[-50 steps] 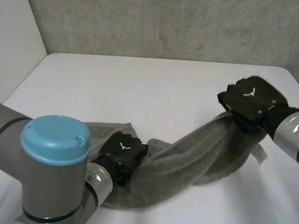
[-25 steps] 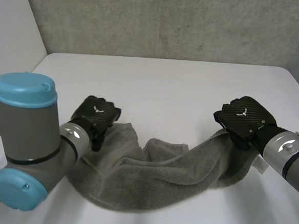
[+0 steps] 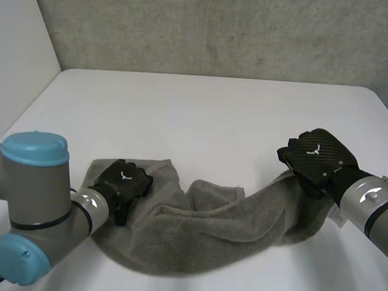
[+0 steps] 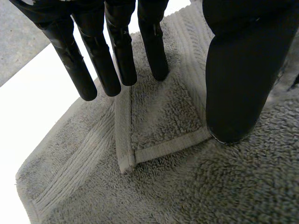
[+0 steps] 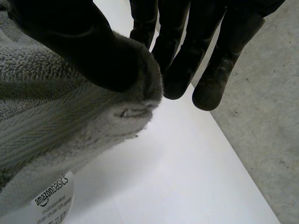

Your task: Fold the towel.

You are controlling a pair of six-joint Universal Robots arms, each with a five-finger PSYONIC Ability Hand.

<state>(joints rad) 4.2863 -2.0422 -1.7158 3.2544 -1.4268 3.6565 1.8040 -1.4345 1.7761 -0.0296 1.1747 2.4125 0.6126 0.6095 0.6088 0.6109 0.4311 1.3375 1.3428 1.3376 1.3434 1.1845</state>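
The left hand [image 3: 125,182] is coming down onto the left end of the grey towel [image 3: 201,234], lower than half a second ago, when it was carrying that end up and out to the side. Its fingers [image 4: 117,56] are standing straight on the cloth with the thumb apart from them, and a turned-over corner [image 4: 159,122] is lying flat between them, so it seems to be setting the end down rather than gripping it. The right hand [image 3: 316,156] is staying where it was, holding the opposite end well above the white surface [image 3: 203,113], the towel's edge pinched between thumb and fingers and the care label [image 5: 53,199] hanging below. Between the hands the towel is sagging in a rumpled band along the surface, still bunched lengthwise. Judging by this, the spreading is only partly done and no clean fold is made yet.
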